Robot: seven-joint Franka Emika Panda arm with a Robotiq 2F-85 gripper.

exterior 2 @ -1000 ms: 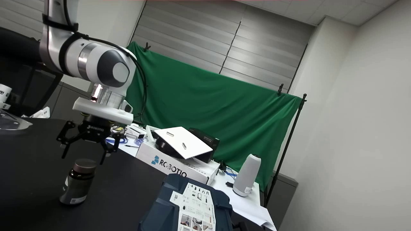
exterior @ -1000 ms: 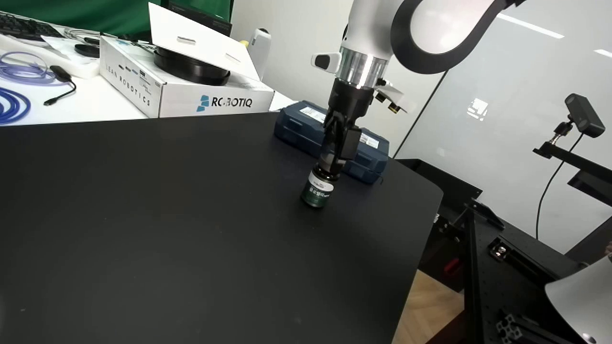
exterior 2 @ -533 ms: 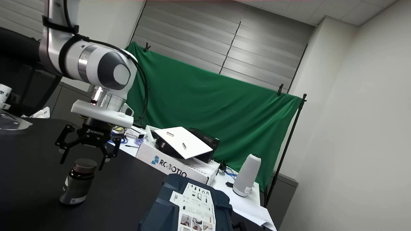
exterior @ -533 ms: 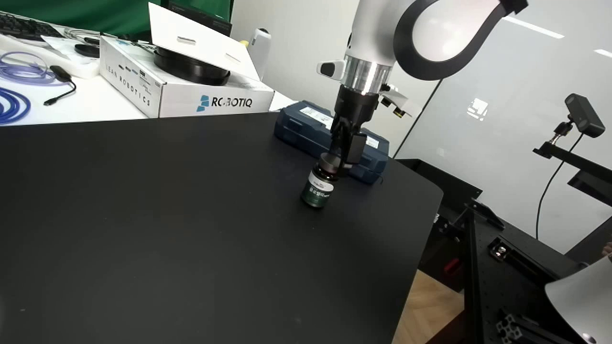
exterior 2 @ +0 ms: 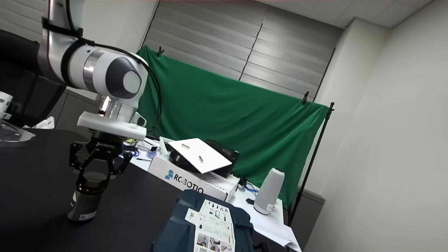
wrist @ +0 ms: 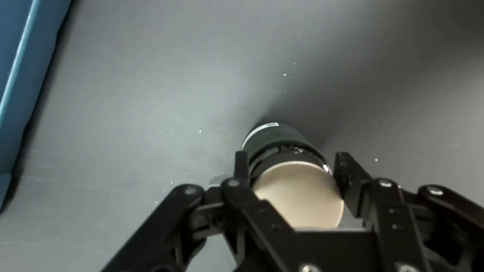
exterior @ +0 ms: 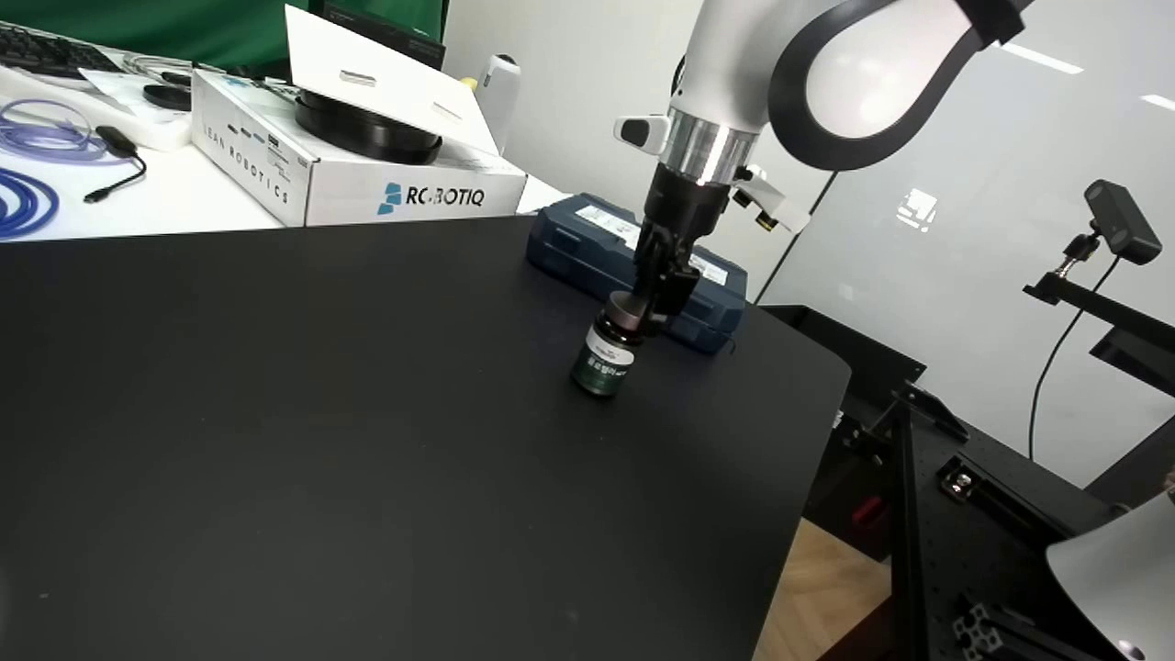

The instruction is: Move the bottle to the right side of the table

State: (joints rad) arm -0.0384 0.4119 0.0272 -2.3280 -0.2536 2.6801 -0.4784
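Note:
The bottle (exterior: 601, 365), small and dark green with a white label, stands at the table's (exterior: 321, 441) far right in an exterior view; its base is on or very near the black top. Its greyish-brown cap (wrist: 298, 192) fills the space between my fingers in the wrist view. My gripper (exterior 2: 93, 181) is shut on the bottle around the cap and neck, one finger at each side. In the wrist view the gripper (wrist: 291, 166) covers the cap's near edge. Part of the cap is behind a finger in an exterior view.
A dark-blue case (exterior: 633, 266) lies just behind the gripper, and its edge shows in the wrist view. Behind the black table, a white box (exterior: 413, 193) with a tilted white panel on it sits on a white surface. The table's right edge (exterior: 808, 477) is not far off.
My fingers have come together from wide apart onto the bottle's cap. The bottle has shifted slightly, a little left in an exterior view. The arm has come down a little.

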